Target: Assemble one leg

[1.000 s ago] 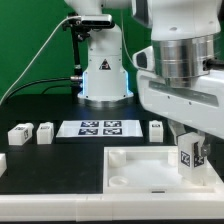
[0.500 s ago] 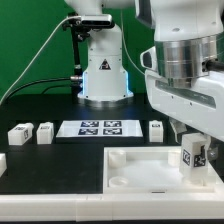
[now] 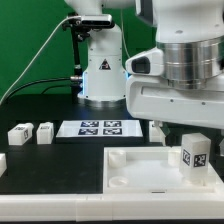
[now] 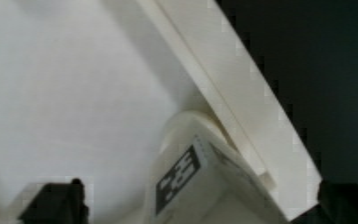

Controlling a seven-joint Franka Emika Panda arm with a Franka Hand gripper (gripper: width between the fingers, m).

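A leg [image 3: 196, 155], a small white block with a black-and-white tag, stands at the corner of the large white panel [image 3: 140, 172] on the exterior view's right. My gripper [image 3: 192, 138] hangs just above it. In the wrist view the leg [image 4: 202, 180] lies between the two dark fingertips [image 4: 55, 202], with a gap showing beside it. The gripper [image 4: 202, 205] is open and holds nothing. The panel's raised rim [image 4: 247, 90] runs past the leg.
Two more legs [image 3: 20, 133] [image 3: 45, 131] lie on the black table at the exterior view's left, and another [image 3: 157, 128] is behind the panel. The marker board [image 3: 100, 128] lies in the middle. The arm's base [image 3: 103, 70] stands behind it.
The gripper has let go of the leg. Its fingers still flank the leg in the wrist view. The leg stays on the panel's corner.
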